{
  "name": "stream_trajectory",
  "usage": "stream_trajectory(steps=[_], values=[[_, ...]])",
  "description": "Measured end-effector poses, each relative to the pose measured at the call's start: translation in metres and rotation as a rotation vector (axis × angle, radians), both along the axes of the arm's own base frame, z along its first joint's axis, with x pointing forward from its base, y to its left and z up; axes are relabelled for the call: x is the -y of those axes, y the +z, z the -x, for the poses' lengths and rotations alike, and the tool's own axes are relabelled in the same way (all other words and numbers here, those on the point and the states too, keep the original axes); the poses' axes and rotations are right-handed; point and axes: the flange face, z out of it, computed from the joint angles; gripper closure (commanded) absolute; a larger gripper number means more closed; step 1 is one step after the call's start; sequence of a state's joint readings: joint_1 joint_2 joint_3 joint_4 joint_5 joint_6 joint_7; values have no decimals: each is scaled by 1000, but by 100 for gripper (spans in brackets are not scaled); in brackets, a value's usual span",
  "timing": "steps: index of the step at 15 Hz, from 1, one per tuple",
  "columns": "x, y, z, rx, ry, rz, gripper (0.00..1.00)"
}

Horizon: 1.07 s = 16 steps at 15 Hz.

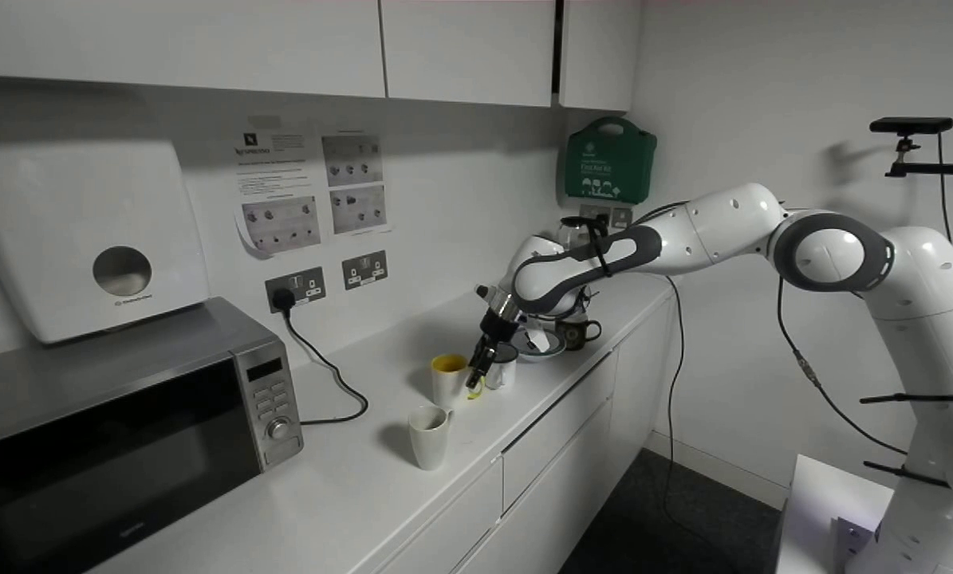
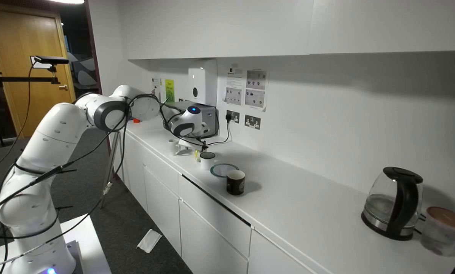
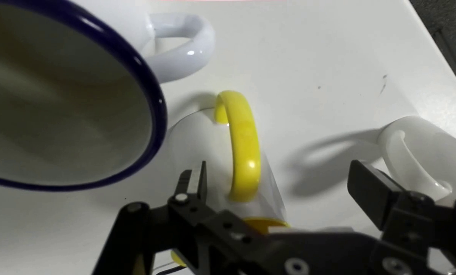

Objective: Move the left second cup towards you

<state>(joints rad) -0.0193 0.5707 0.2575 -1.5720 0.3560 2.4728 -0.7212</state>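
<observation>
Worktop (image 1: pixel 317 510): white, below the fingers (image 3: pixel 369 187).
Gripper (image 3: pixel 279 173): parted wide, aimed downward at a slant.
Yellow-handled cup (image 3: pixel 218 172): upright, its handle (image 3: pixel 247 152) showing between the fingers; whether they touch, we cannot tell.
Neighbours: navy-rimmed mug (image 3: pixel 67 103) beside one finger, white cup (image 3: pixel 437 156) past the opposite one.
Arm (image 1: pixel 707 231): reaching over the worktop, then bent steeply down to the fingers.
Views: only in an exterior view do we find a green first-aid kit (image 1: pixel 610 159), beyond the fingers.
</observation>
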Motion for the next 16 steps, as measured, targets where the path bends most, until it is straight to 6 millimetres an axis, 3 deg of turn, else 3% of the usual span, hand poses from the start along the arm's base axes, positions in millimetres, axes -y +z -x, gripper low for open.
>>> stream_trajectory(steps=[7, 8, 10, 16], values=[[-9, 3, 3, -34, 32, -14, 0], [-9, 4, 3, -39, 36, -15, 25], [-10, 5, 2, -48, 43, -16, 32], [-8, 5, -4, -48, 44, -22, 80]])
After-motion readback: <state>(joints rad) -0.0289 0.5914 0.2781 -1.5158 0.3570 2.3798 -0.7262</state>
